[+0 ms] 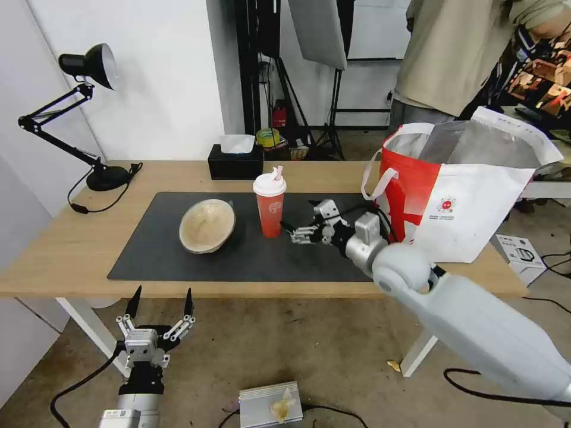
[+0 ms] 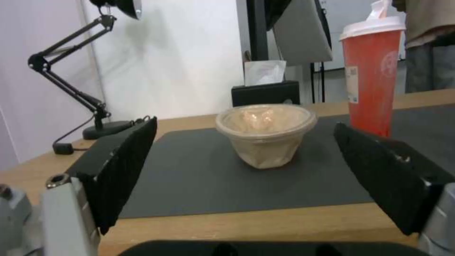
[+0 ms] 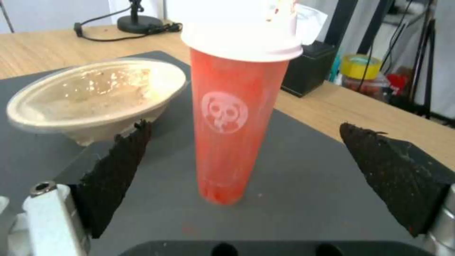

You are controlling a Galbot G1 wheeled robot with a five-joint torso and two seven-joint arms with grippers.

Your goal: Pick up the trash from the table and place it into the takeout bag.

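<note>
Table [image 1: 71,249]: long light-wood top carrying a dark grey mat [image 1: 178,261] along its middle.

Red cup [image 1: 270,205]: white lid and straw, standing upright on the mat roughly midway between its near and far edges, about mid-length.

Beige paper-pulp bowl [image 1: 207,225]: sitting level on the mat, just left of the cup and apart from it; pale residue is showing inside in the right wrist view [image 3: 95,96].

Takeout bag [image 1: 470,202]: white-and-red tote with foil lining, standing open at the table's right end, its strap handles hanging toward the mat.

Right gripper [image 1: 292,233]: hovering low over the mat just right of the cup, fingers spread wide and grasping nothing; in its wrist view the cup [image 3: 232,117] is standing between the two black pads, touching neither.

Left gripper [image 1: 159,300]: hovering in front of the table's near edge, left of centre, fingers spread and released, facing the bowl [image 2: 265,133].

Black tissue box [image 1: 235,161]: resting at the far edge behind the cup.

Desk lamp [image 1: 89,65]: standing at the far left corner.
</note>
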